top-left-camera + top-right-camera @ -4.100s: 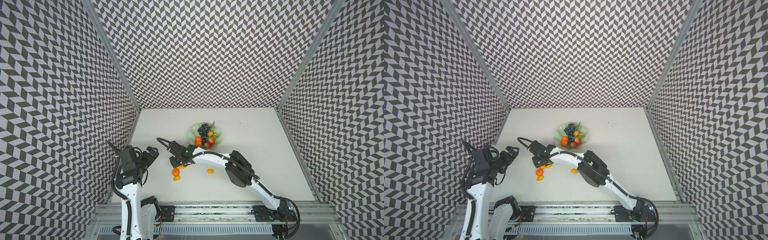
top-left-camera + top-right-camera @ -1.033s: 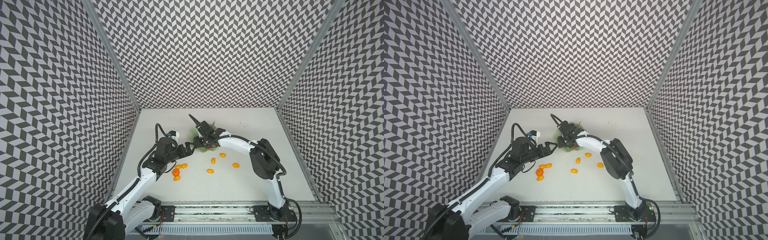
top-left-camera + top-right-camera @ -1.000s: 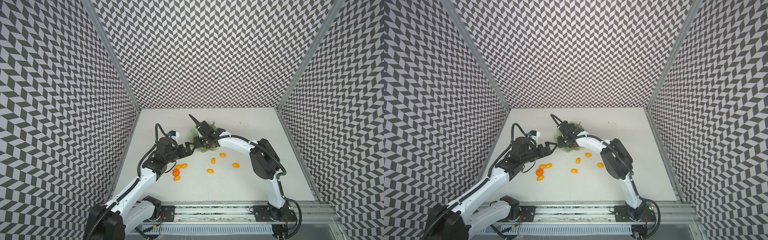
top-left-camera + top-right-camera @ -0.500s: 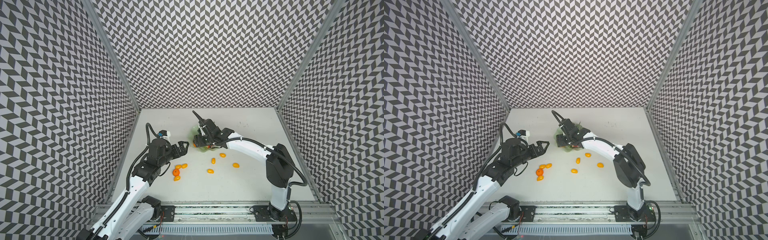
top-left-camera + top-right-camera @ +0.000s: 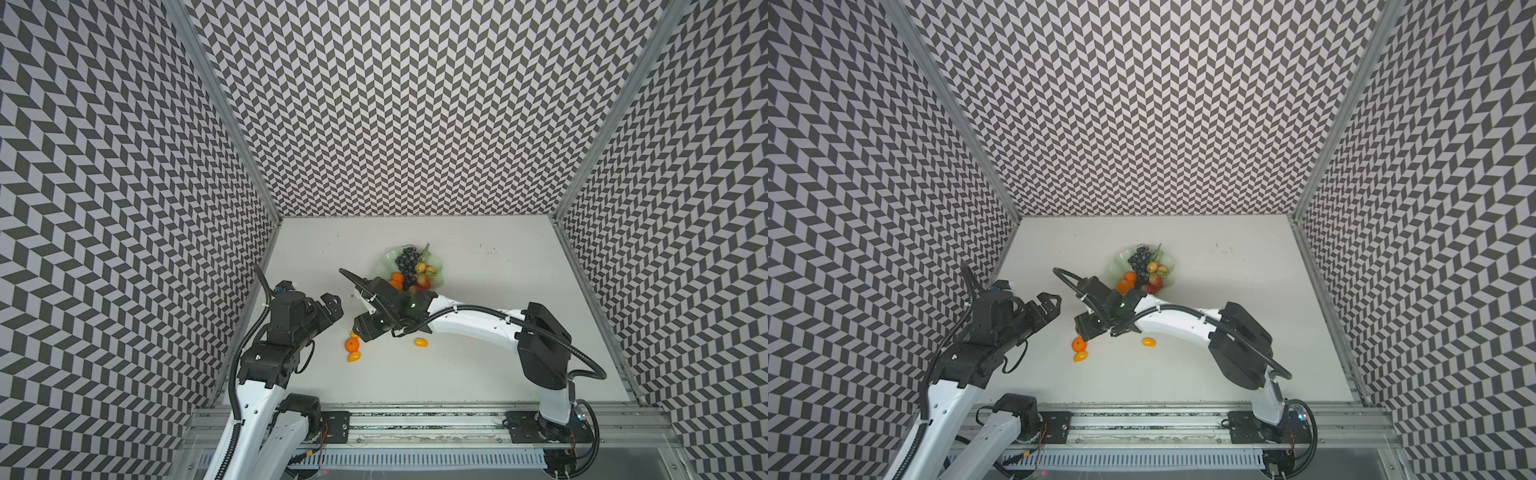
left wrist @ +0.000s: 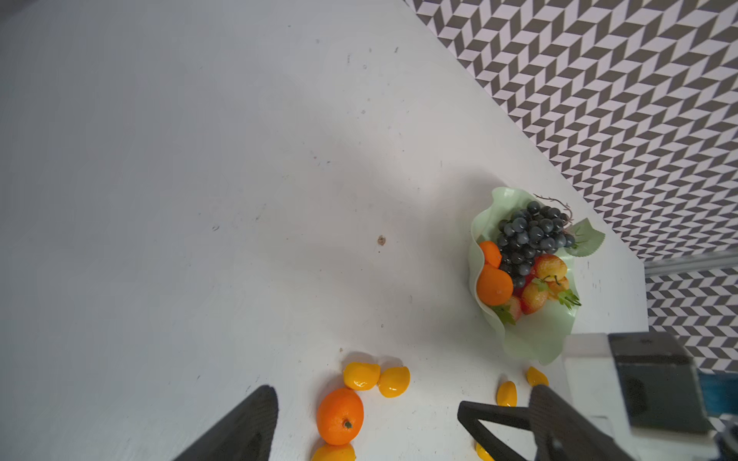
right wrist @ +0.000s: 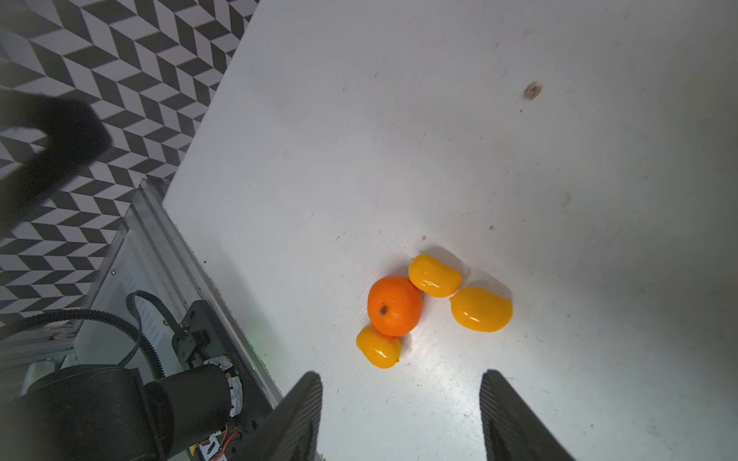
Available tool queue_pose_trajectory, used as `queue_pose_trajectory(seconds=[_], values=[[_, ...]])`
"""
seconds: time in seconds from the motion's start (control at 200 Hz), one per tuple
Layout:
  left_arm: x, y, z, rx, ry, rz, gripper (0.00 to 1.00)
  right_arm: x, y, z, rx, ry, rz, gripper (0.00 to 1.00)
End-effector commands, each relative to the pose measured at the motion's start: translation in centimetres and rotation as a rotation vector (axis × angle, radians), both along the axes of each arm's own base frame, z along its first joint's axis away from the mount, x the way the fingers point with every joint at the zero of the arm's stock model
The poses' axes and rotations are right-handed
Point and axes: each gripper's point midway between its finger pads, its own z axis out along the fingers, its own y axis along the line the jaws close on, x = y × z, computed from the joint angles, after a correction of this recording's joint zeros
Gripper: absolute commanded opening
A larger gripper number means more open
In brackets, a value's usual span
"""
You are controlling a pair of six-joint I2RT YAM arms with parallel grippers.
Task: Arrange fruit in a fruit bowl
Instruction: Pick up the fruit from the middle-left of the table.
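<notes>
— White worktop [image 5: 478, 365], mid-frame in a top view: where's the tangerine [image 7: 394, 305]?
— Just ahead of my right end effector [image 7: 401, 383], jaws wide, empty. I'd centre on it, clear of kumquats [image 7: 434, 276]; fruit bowl [image 5: 389, 259] lies above-right.

White arm links [image 5: 469, 332], black joint housings [image 5: 542, 349], ribbed black cables [image 5: 482, 309] (green LED [image 5: 412, 305], right wrist).

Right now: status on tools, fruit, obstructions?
Left tool open, empty. Right tool open, empty, near tangerine. Bowl part-filled; tangerine, kumquats loose on table. Kumquats press against tangerine, crowding grasp.
</notes>
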Motion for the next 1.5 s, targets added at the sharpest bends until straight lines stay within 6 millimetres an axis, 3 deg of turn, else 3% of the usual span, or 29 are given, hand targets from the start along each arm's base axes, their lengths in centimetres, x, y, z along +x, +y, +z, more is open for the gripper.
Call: queue_pose_trajectory(seconds=[0.0,0.175,0.451,0.876,1.497], values=[[-0.7,0.9,0.0,-0.040,0.027,0.055,1.00,-1.4,1.9,-0.9,0.010,0.048,0.007,0.61],[-0.4,1.6,0.0,-0.105,0.007,0.075,1.00,-2.4,3.1,-2.6,-0.007,0.123,-0.002,0.60],[0.2,3.2,-0.2,-0.185,-0.022,0.111,1.00,-1.8,3.7,-4.7,-0.076,0.145,-0.030,0.61],[0.4,4.8,-0.4,-0.166,-0.018,0.130,1.00,-0.9,4.4,-6.9,-0.144,0.141,-0.047,0.61],[0.7,4.7,-0.8,-0.183,-0.015,0.110,1.00,-0.6,3.7,-9.7,-0.245,0.151,-0.064,0.58]])
